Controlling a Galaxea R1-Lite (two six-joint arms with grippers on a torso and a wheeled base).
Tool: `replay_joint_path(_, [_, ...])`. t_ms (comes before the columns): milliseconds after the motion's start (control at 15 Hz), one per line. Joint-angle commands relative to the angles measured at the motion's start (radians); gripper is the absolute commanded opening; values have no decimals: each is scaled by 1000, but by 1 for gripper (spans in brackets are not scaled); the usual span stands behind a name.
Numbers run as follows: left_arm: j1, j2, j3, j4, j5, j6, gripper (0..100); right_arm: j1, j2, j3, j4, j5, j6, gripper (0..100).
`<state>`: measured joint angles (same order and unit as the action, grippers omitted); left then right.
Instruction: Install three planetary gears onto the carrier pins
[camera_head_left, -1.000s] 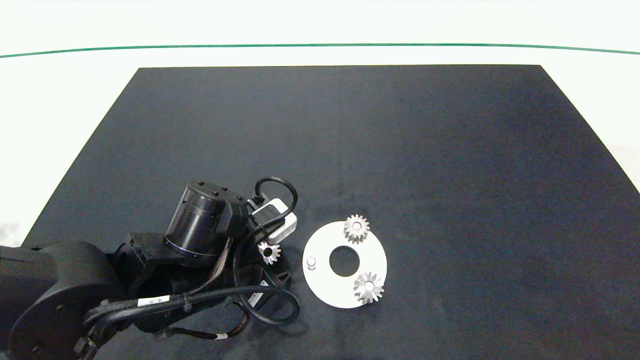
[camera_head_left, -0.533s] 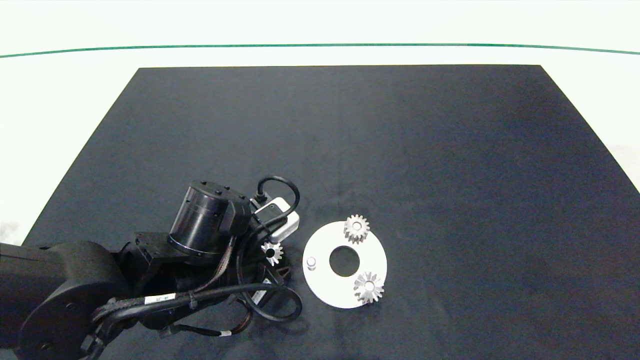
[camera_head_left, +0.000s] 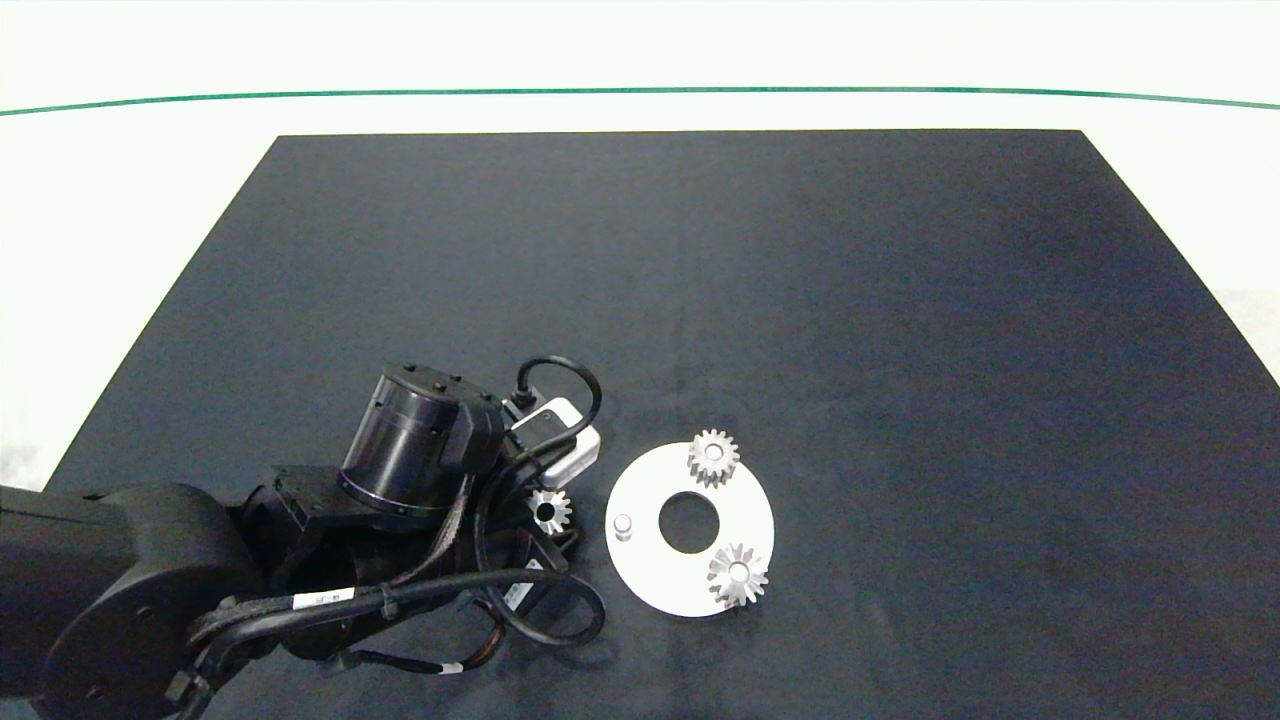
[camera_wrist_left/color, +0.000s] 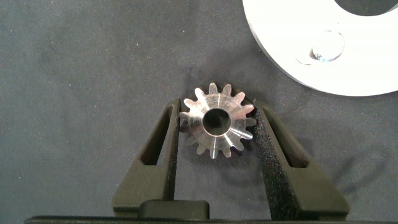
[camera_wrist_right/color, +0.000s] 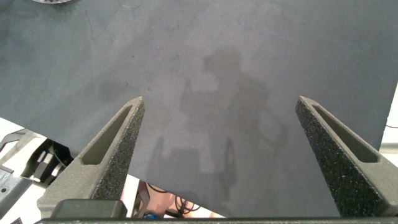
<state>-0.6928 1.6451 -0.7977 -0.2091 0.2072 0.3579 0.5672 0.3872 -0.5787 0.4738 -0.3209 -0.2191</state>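
left gripper (camera_wrist_left/color: 217, 124) clamping third gear (camera_wrist_left/color: 217, 121), beside white disc (camera_head_left: 650, 575)

Silver gears (camera_head_left: 714, 457); white disc (camera_head_left: 650, 570); black mat (camera_head_left: 700, 300); green line (camera_head_left: 640, 92).

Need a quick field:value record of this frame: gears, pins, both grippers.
gears on pins: two, far gear and near gear, both on the white disc
third gear: clamped between the left gripper fingers, just off the disc's left edge
free pin: bare, on the disc's side nearest the held gear
right gripper: open, holds nothing, over the dark mat, not in head view
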Motion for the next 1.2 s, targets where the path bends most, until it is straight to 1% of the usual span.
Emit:
replay_joint_path(67, [1, 5, 0, -3, 1, 3, 33, 0, 1, 0, 2, -1, -2, 100])
replay_joint_path(1000, [4, 4, 3, -12, 1, 6, 5, 0, -1, 2, 3, -1, -2, 100])
replay_joint_path(1200, [4, 1, 3, -12, 1, 6, 0, 0, -1, 0, 2, -1, -2, 100])
